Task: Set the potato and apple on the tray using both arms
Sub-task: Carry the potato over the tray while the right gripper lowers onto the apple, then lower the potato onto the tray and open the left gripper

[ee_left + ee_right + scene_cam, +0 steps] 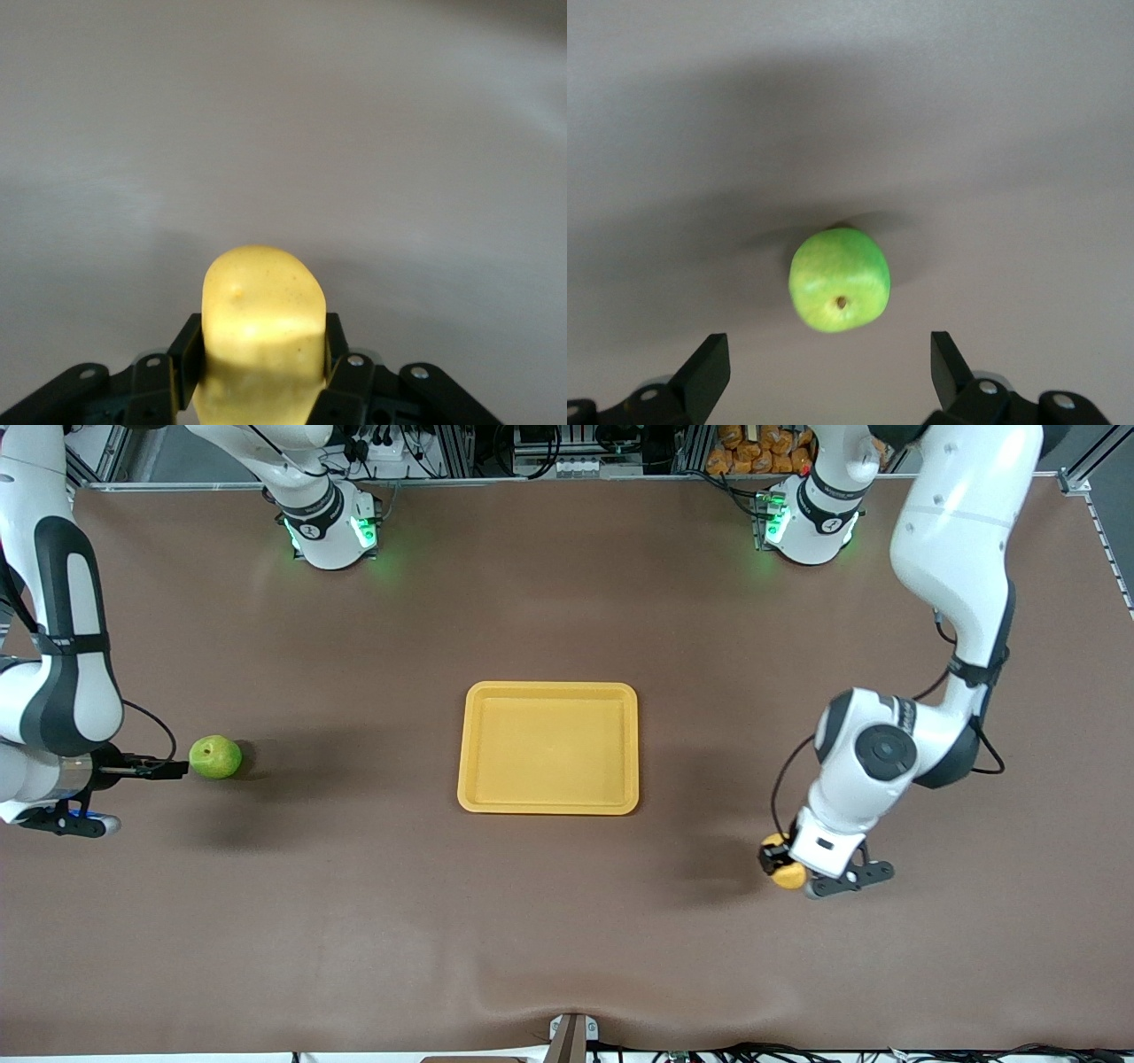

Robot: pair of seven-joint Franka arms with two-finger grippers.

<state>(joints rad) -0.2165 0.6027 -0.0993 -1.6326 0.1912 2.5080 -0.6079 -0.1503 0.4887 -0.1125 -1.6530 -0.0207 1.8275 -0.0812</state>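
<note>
- Centrally on the brown bench point(354, 921), the yellow tray point(474, 797) is seen lying flat, its slightly longer sides running across the bench between the two arms; nothing is held inside its raised rim.
- Neither fruit is in the tray: the apple point(215, 757) is set well apart from it toward the right arm's end of the bench, and the potato point(787, 874) well apart toward the left arm's end, somewhat nearer to the front camera than the tray.
- The potato point(260, 336) is pinched by the left end effector point(778, 861), whose fingers point(184, 359) are pressed against its two flanks; in the left wrist view its long axis is seen running out from between the fingers, one rounded end pointing away from the wrist over the bench.
- The potato is raised clear of the bench.
- The apple point(839, 280) is seen resting on the bench, round with no clear long axis, its dark stem dimple turned toward the right wrist camera.
- The right end effector point(168, 769) is held well above the bench, pointing down toward the apple, its fingers point(704, 372) spread wide, with the apple lying ahead of the gap between them and untouched.
</note>
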